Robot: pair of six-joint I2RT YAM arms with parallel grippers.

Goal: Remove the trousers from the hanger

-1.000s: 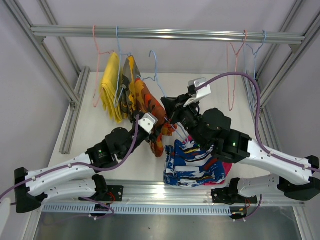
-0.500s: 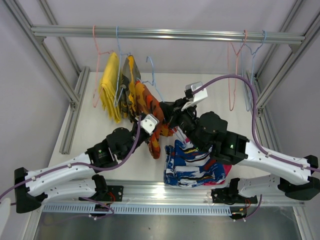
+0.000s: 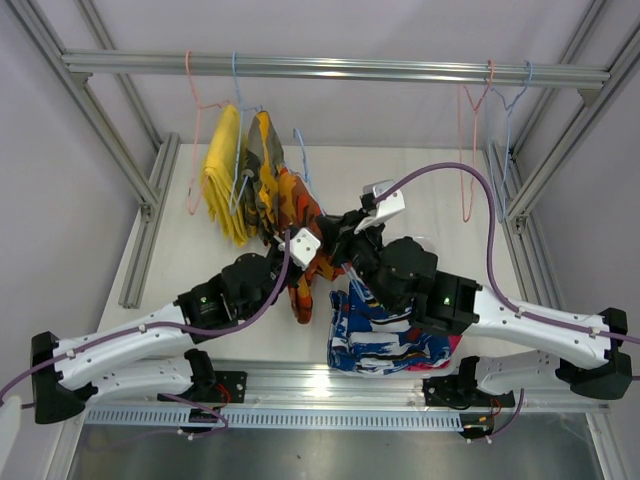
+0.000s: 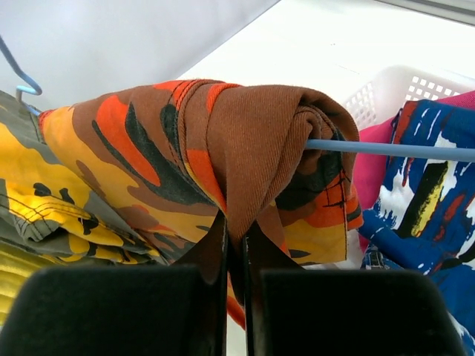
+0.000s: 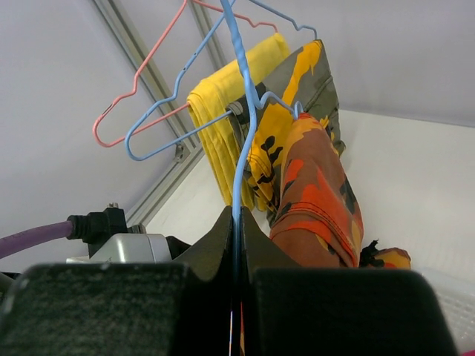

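The right arm has swung toward nine o'clock, dragging the orange camouflage trousers (image 4: 171,141) lower, still draped over the bar of the blue hanger (image 4: 393,149). Left jaws pinch the cloth; right jaws clamp the hanger wire, apparently steadying it so the trousers slide off.
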